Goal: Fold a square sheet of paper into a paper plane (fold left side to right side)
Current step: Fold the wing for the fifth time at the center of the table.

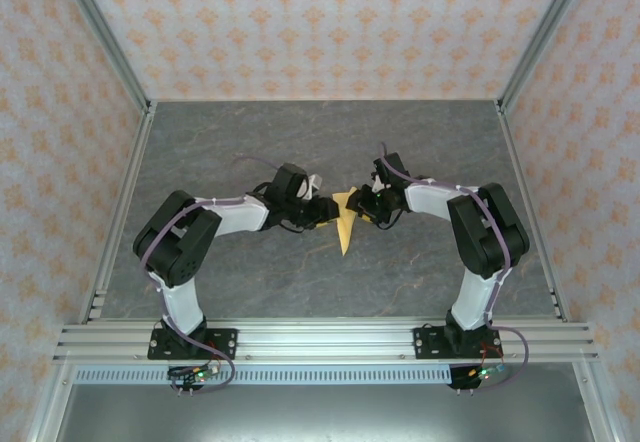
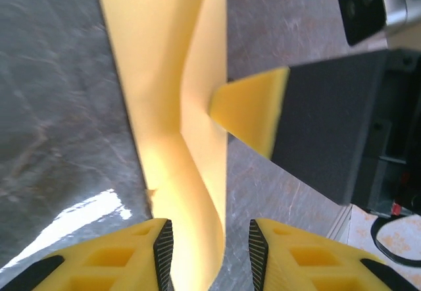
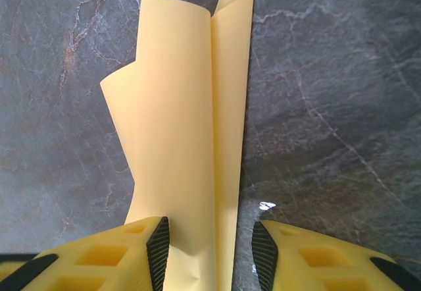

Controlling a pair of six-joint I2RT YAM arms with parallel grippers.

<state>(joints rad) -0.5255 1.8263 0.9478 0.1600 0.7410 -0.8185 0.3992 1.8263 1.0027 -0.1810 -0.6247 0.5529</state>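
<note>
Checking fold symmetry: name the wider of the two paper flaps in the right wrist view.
The left flap: broad, with a bulging outer edge; the right flap is a narrow straight strip.

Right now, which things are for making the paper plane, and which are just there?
For the job: folded yellow paper, left gripper, right gripper.
Just there: grey table, patterned walls, metal frame.

A grey marbled tabletop [image 1: 300, 282] is bounded at twelve o'clock by a patterned wall [image 1: 320, 22], at six by an aluminium rail [image 1: 320, 340].
</note>
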